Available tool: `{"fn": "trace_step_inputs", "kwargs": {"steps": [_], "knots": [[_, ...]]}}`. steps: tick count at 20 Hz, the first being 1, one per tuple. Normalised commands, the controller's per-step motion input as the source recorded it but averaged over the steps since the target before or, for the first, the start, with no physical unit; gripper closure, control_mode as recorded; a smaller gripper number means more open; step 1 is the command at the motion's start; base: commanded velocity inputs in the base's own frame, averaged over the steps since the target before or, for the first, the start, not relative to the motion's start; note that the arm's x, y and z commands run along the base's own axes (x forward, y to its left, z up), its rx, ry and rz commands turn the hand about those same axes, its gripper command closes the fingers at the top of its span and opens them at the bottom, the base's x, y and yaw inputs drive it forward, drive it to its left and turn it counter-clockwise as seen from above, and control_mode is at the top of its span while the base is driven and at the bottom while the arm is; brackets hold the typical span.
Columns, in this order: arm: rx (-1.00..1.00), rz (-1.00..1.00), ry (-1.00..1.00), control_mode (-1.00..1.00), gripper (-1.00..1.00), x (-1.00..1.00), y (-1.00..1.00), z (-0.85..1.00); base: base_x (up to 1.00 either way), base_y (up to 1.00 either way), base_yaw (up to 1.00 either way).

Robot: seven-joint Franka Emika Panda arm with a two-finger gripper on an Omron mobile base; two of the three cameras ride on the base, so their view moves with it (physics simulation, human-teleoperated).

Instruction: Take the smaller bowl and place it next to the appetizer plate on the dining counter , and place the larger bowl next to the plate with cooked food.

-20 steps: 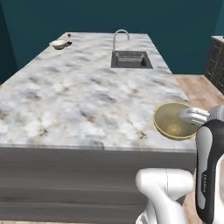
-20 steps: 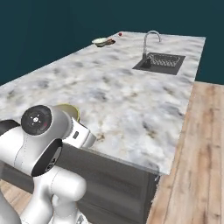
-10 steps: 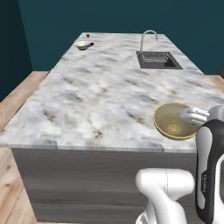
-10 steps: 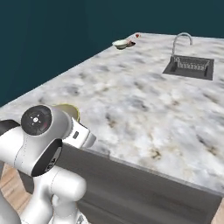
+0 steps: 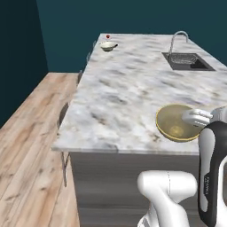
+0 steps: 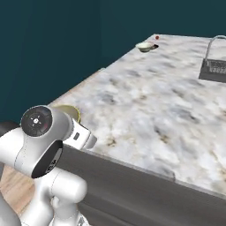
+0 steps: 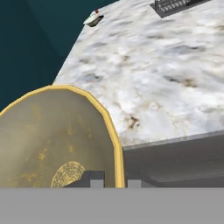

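Observation:
My gripper (image 7: pixel 115 178) is shut on the rim of the smaller bowl (image 7: pixel 52 140), tan-yellow with a glossy olive-gold inside. I hold it over the near edge of the dining counter (image 5: pixel 133 88); the smaller bowl (image 5: pixel 176 123) sits just in front of the hand (image 5: pixel 196 117), and its edge (image 6: pixel 69 111) peeks out behind the arm. At the counter's far end stands the larger bowl (image 5: pixel 108 45) (image 6: pixel 145 47) (image 7: pixel 93 19), whitish with a dark underside. Just behind it a small red ball (image 5: pixel 107 36) (image 6: pixel 157 38) marks the appetizer plate, too small to make out. The dark plate seems to lie just beside the larger bowl.
A sink with a curved tap (image 5: pixel 179 37) is set into the counter's far right side (image 6: pixel 214 66). Wooden floor (image 5: pixel 31 133) runs along the counter's left. A dark teal wall (image 5: pixel 133 17) closes the room behind.
The whole picture has shifted: the base has moved leftwards, so the counter's left edge and the wooden floor now show. The bowl stays in the gripper, in the same place relative to the arm.

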Motion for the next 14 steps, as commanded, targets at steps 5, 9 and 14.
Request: {"fn": "trace_step_inputs", "kwargs": {"steps": [5,9,14], "knots": [[0.0,0.0,0.0,1.0,1.0,0.0,0.0,0.0,0.33,1.0,0.0],[0.0,0.0,0.0,1.0,1.0,0.0,0.0,0.0,0.3,1.0,0.0],[0.0,0.0,0.0,1.0,1.0,0.0,0.0,0.0,0.31,1.0,0.0]]}}
